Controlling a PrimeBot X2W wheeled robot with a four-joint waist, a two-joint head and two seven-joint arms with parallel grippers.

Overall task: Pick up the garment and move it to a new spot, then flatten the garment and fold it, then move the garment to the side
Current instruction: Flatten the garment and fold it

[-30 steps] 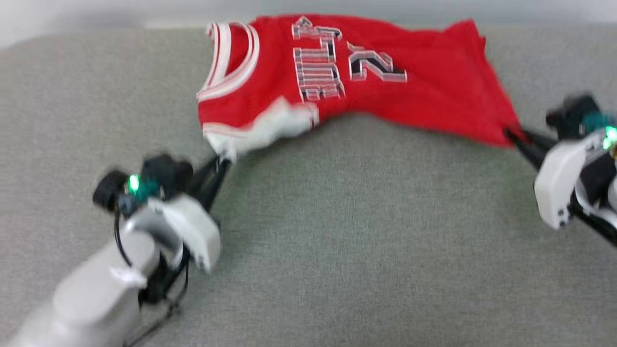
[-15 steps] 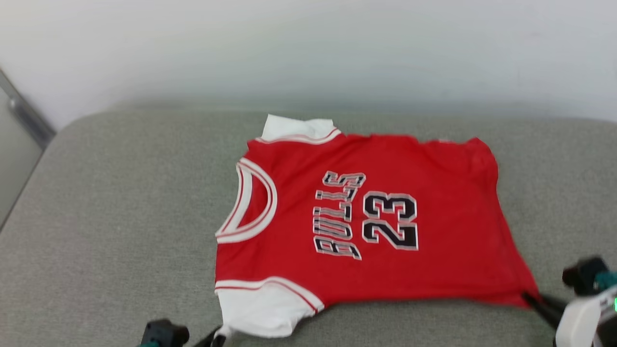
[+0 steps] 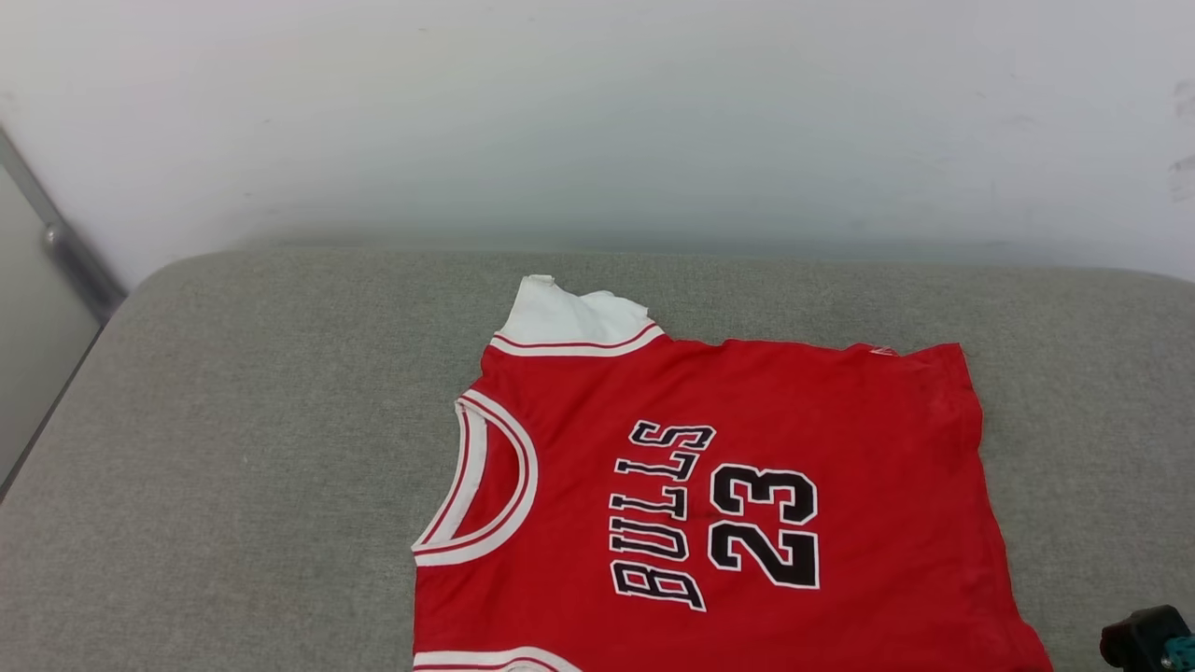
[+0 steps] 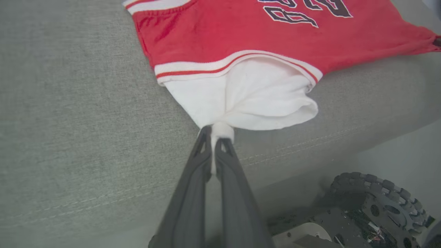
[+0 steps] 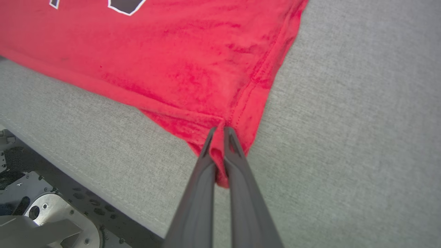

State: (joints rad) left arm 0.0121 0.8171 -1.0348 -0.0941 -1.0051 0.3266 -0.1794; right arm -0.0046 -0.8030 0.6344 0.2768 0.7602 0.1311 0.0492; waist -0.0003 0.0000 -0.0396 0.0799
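Note:
The garment (image 3: 747, 504), a red jersey with white sleeves and a black "BULLS 23" print, lies spread flat on the grey cushion (image 3: 261, 448), collar to the left. In the left wrist view my left gripper (image 4: 216, 131) is shut on the tip of the near white sleeve (image 4: 255, 96). My right gripper (image 5: 219, 132) is shut on the near hem corner of the red garment (image 5: 179, 62) in the right wrist view. A dark part of the right wrist (image 3: 1148, 642) peeks in at the head view's lower right corner.
A pale wall (image 3: 597, 121) runs behind the cushion. The cushion's front edge and seam (image 4: 310, 144) lie just below the held sleeve. Below that edge sit the robot's base and a black wheel (image 4: 375, 203). A grey frame (image 3: 56, 243) stands at the far left.
The head camera has tilted up, so both grippers have dropped below the picture. The garment went from hanging stretched between the grippers to lying flat on the cushion, both grips kept.

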